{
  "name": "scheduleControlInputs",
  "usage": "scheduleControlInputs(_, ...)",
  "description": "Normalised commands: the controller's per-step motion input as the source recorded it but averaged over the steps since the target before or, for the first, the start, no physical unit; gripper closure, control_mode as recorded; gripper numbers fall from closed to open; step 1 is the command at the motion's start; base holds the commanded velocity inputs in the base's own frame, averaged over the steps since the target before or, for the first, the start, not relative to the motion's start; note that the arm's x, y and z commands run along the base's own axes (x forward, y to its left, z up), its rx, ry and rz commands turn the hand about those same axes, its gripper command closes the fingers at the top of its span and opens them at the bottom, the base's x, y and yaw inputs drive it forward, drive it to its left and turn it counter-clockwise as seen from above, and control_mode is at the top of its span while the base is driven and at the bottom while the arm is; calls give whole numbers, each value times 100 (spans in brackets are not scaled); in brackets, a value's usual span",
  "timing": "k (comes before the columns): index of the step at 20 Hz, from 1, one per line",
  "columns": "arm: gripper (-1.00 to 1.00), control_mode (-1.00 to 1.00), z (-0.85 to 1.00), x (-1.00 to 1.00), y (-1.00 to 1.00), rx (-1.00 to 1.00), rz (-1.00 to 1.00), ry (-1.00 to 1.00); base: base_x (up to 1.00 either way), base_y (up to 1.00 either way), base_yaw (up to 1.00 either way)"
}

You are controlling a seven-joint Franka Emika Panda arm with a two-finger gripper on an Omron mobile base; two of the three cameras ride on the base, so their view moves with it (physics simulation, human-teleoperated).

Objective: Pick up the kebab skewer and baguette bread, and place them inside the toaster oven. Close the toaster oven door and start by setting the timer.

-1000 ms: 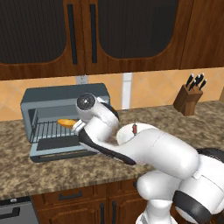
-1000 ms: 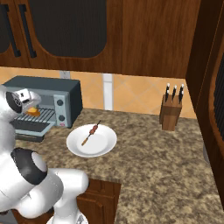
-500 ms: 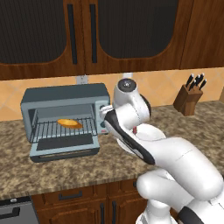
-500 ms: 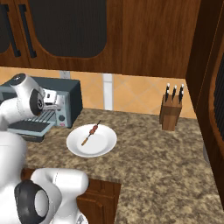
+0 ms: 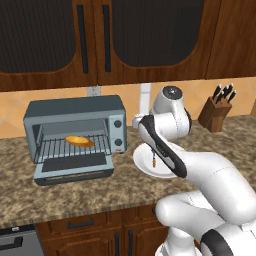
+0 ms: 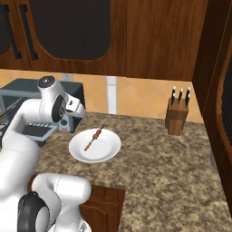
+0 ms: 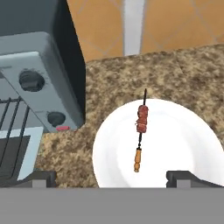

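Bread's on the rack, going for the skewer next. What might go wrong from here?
1. The kebab skewer is thin and lies flat on the white plate; the open pincer may slip off it or nudge the plate.
2. The toaster oven door hangs open beside the plate, so the arm could clip it carrying the skewer in.

We've got a white plate (image 6: 105, 152) sitting on the speckled granite surface (image 6: 163, 167), with a wooden knife block (image 6: 177, 118) well off toward the wall, dark wood cabinets (image 5: 105, 40) overhead and an orange tiled backsplash (image 6: 140, 99).
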Motion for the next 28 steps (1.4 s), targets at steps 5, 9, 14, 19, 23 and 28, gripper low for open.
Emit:
scheduleControlInputs(5, -100, -100, -43, 0, -54, 12, -6, 1, 0, 0, 0)
scheduleControlInputs(9, -100, -100, -59, 3, -32, 0, -5, 2, 0, 0, 0)
scheduleControlInputs(14, -100, -100, -49, 22, -24, 0, -7, 3, 0, 0, 0)
scheduleControlInputs(19, -100, -100, -31, 32, -6, 3, -7, 5, 0, 0, 0)
scheduleControlInputs(23, -100, -100, -14, 27, 0, 9, -6, 11, 0, 0, 0)
scheduleControlInputs(28, -100, -100, -29, 43, 0, 2, -3, 6, 0, 0, 0)
